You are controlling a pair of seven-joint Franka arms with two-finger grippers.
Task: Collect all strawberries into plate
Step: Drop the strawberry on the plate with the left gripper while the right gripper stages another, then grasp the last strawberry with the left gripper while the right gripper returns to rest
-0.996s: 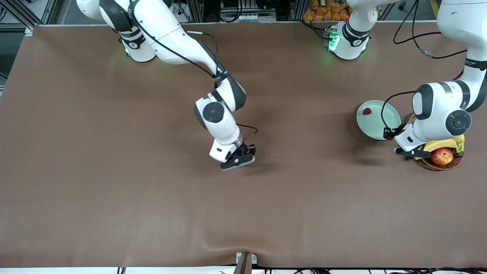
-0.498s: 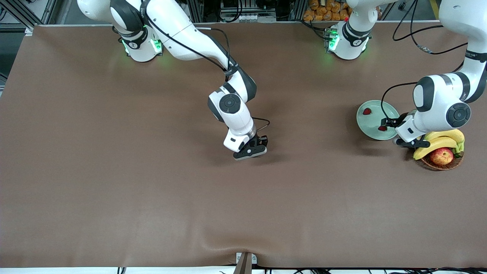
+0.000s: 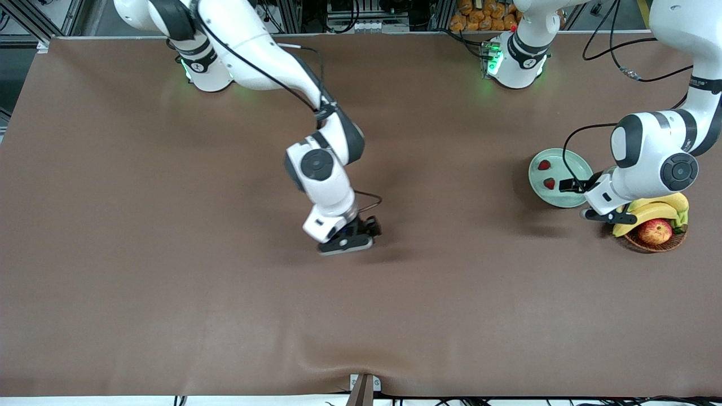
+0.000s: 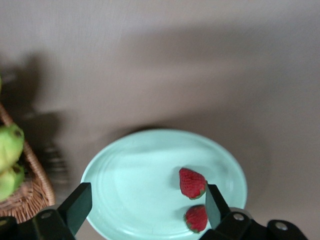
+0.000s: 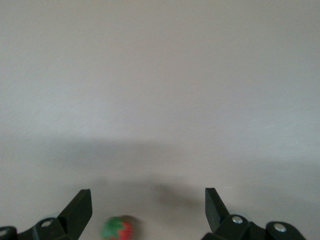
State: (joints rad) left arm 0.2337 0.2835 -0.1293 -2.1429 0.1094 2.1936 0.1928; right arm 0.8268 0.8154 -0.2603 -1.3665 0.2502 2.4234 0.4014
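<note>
A robotics lab was indicated by two white arms (image 3: 265, 51) bolted to a brown-covered table (image 3: 169, 282), with aluminium framing (image 3: 51, 17) and cables (image 3: 620, 62) seen along its edge.

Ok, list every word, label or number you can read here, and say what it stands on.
Left arm: small dark print on the white link, too small to read.
Plate, strawberries, basket: no text.
Wrist views: no text.

3 strawberries (image 4: 192, 183) (image 4: 196, 218) (image 5: 118, 228), 1 plate (image 3: 574, 163), 1 basket (image 3: 674, 240), 1 apple (image 3: 655, 231).
</note>
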